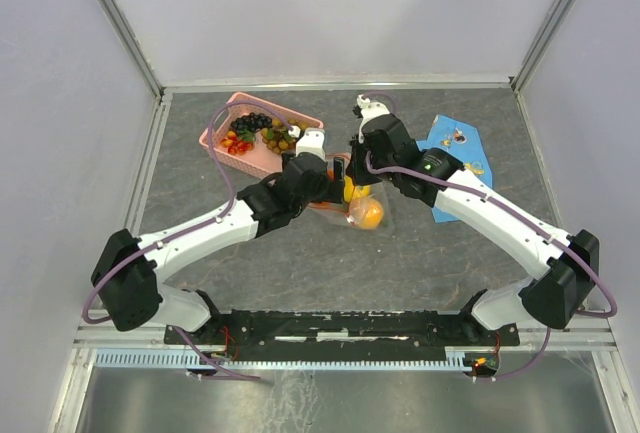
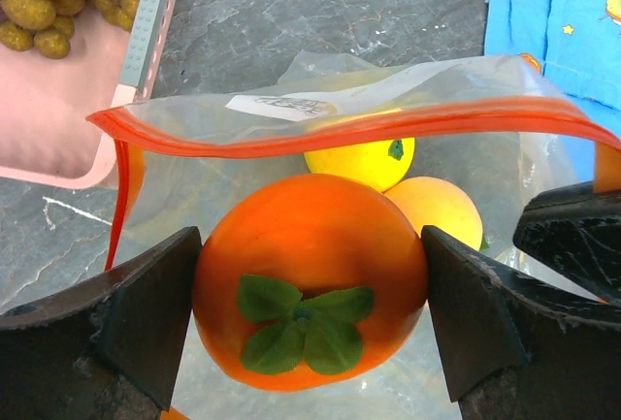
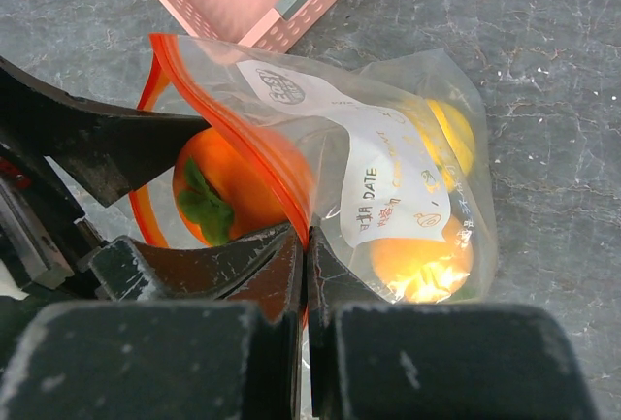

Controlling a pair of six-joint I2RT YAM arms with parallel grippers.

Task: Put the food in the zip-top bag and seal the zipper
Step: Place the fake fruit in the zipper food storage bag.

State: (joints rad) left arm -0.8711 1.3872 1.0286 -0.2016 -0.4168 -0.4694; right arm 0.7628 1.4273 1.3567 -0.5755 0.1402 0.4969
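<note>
Orange fruit (image 2: 291,231) gripped in wide jaws of my left gripper (image 2: 309,289); right wrist view shows right gripper (image 3: 307,250) clamped on zipper (image 3: 229,121).

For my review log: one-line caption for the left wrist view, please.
Left gripper holds an orange fruit at the open bag mouth; lemon and second orange inside.

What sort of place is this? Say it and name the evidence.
Probably a robot test cell: bare white walls on metal framing enclose a grey stone-look tabletop, with toy fruit in a pink plastic lattice basket.
</note>
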